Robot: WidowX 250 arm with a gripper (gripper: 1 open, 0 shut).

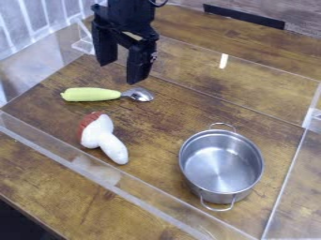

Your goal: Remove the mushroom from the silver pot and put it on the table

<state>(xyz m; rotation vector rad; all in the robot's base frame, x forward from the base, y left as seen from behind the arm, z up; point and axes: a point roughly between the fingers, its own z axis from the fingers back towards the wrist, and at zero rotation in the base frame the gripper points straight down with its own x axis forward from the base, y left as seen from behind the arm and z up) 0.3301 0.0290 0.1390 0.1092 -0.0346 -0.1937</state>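
The mushroom (103, 135) lies on its side on the table (175, 103), left of centre, its reddish-brown cap toward the back left and its off-white stem pointing front right. The silver pot (221, 165) stands upright to the right of it, with nothing inside. My black gripper (120, 62) hangs over the back left of the table, pointing down, open, nothing between its fingers. It is well behind the mushroom and apart from it.
A spoon with a yellow-green handle (92, 95) and a metal bowl (141, 95) lies just below the gripper. Clear acrylic panels (75, 159) edge the table at the front, left and right.
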